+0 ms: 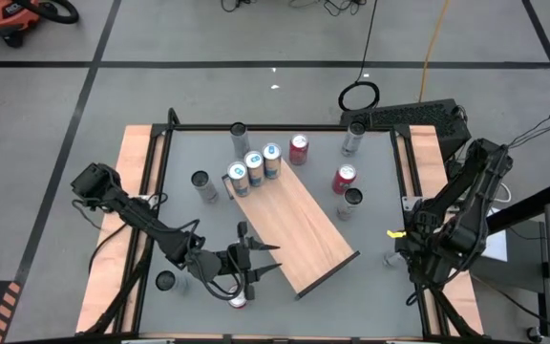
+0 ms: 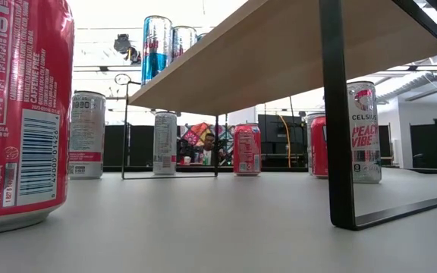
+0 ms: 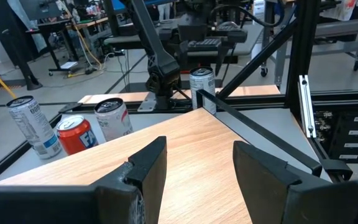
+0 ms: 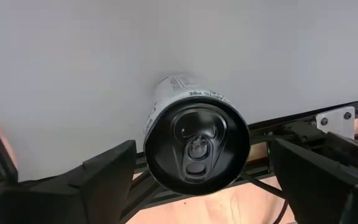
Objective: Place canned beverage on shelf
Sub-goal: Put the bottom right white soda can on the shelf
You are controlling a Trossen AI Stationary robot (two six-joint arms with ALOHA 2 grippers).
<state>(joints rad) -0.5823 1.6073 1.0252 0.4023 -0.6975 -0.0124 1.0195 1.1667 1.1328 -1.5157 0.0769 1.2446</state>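
An orange vacuum (image 1: 8,19) sits on the floor beyond the table. A yellow cable (image 1: 434,43) trails across the floor, and a person (image 2: 208,146) sits far behind.

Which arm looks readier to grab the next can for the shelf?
Probably the right. Its open end effector hangs directly over a can, fingers either side. The left end effector, only partly open, faces the shelf with nothing between its fingers.
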